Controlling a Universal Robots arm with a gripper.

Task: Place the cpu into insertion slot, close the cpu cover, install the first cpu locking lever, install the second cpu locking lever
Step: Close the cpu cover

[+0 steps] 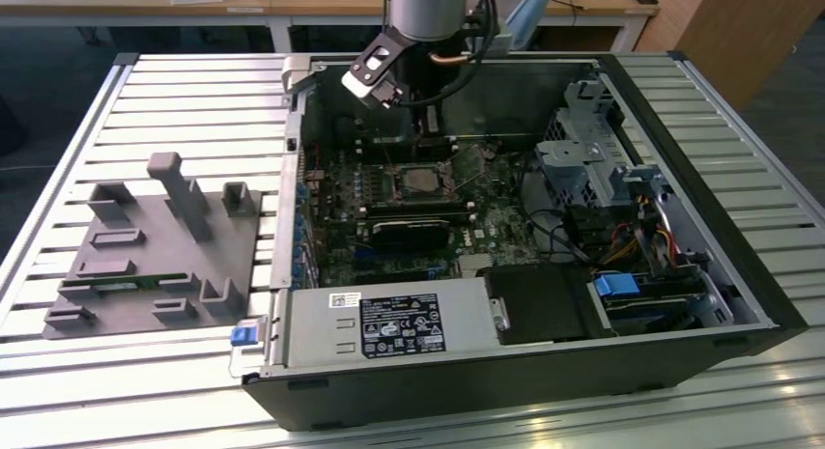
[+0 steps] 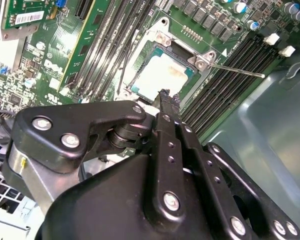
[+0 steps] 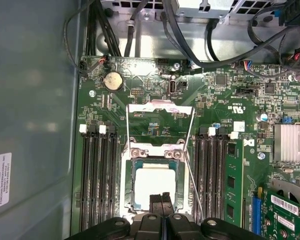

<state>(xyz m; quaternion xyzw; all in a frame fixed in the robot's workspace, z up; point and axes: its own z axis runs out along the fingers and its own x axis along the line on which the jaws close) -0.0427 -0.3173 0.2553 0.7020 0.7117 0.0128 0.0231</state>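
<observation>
Cpu (image 3: 155,184) lies seated in the insertion slot (image 3: 132,192), with the cpu cover (image 3: 160,106) swung open beyond it. Gripper (image 3: 160,201) is clenched and empty, tips over the chip's near edge. Judged step: confirming seating, so keep contact light and square, clear of the locking lever (image 3: 194,175)

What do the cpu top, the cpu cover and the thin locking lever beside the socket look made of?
cpu: probably a metal lid, dull silver-grey and matte, with a soft glare.
cpu cover: looks like stamped sheet metal, brighter silver, with thin edges and a cut-out centre.
locking lever: likely bent steel wire, a thin, straight, shiny rod.
</observation>
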